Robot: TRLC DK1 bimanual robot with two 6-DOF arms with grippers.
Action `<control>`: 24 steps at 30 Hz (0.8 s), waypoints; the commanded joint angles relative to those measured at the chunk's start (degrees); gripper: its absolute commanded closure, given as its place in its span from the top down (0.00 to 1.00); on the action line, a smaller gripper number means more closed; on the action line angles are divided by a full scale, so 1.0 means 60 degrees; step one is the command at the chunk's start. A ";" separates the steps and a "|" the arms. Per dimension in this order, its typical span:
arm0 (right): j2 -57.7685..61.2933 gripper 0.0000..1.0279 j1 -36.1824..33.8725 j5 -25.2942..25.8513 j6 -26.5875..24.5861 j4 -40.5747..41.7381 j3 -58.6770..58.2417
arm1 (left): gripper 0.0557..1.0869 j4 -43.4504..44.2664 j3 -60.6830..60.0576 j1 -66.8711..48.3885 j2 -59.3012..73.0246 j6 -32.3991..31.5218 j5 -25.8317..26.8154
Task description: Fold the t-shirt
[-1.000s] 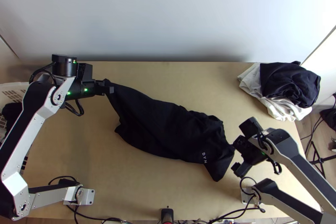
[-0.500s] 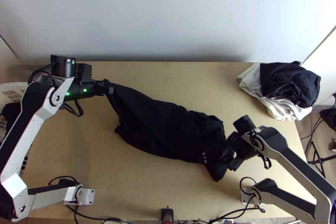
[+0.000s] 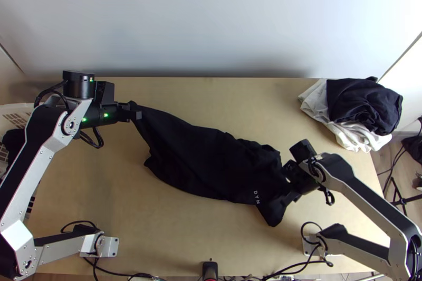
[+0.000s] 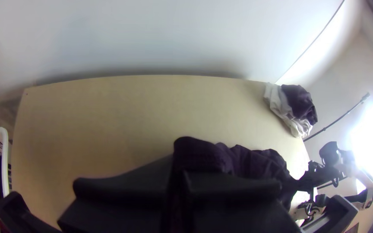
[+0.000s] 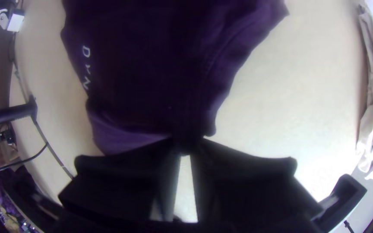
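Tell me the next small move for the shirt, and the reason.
I'd probably ease both grippers slightly apart to draw the shirt straighter: the left gripper is shut on one end, the right gripper looks shut on the other, and the cloth between lies rumpled on the table.

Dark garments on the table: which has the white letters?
The black t-shirt, held by the left gripper; the other dark garment, on white cloth, shows none.

passable: far-middle table (image 3: 237, 102) | obstacles: central t-shirt (image 3: 211, 160), far-right clothes pile (image 3: 361, 104)
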 commanded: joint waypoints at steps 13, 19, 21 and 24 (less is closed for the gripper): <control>0.0776 0.03 -0.0629 -0.0045 -0.0076 -0.0633 0.7324 | 0.03 -0.0012 0.3253 0.1351 0.0252 0.0046 -0.0007; 0.1640 0.03 -0.0658 0.0146 -0.0164 -0.0750 1.0400 | 0.03 0.0091 0.5084 0.1850 0.0486 0.0075 -0.0388; 0.1889 0.03 -0.0658 0.0277 -0.0310 -0.0721 1.1191 | 0.03 0.0384 0.5436 0.1864 0.0486 0.0177 -0.0886; 0.2168 0.03 -0.0658 0.0453 -0.0515 -0.0545 1.2216 | 0.03 0.0735 0.6007 0.1864 0.0501 0.0382 -0.1560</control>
